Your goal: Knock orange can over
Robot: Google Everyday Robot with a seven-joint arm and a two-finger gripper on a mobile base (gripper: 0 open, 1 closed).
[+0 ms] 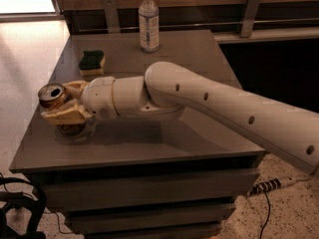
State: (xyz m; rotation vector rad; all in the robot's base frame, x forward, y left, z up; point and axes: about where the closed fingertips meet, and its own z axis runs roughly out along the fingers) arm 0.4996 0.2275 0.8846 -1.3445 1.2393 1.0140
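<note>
The orange can [52, 94] is near the left edge of the grey desk [204, 138], towards the front corner; it is not upright; its long axis leans, with the silver pull-tab top pointing up and to the left, out towards the desk's edge, and the lower end sitting further right, down in shadow on the desk. The top's round face shows plainly, while most of the body is hidden.

The end effector [67, 103] is right at the can, its tan parts lying above and below the can's body and touching or very nearly touching it; whether it grips the can or only rests against it cannot be told. The white arm [224, 108] reaches in from the right, low across the desk's front half.

A green-and-yellow sponge [91, 62] lies further back on the left, well apart from the can; a clear plastic bottle [149, 21] stands upright at the back edge.
</note>
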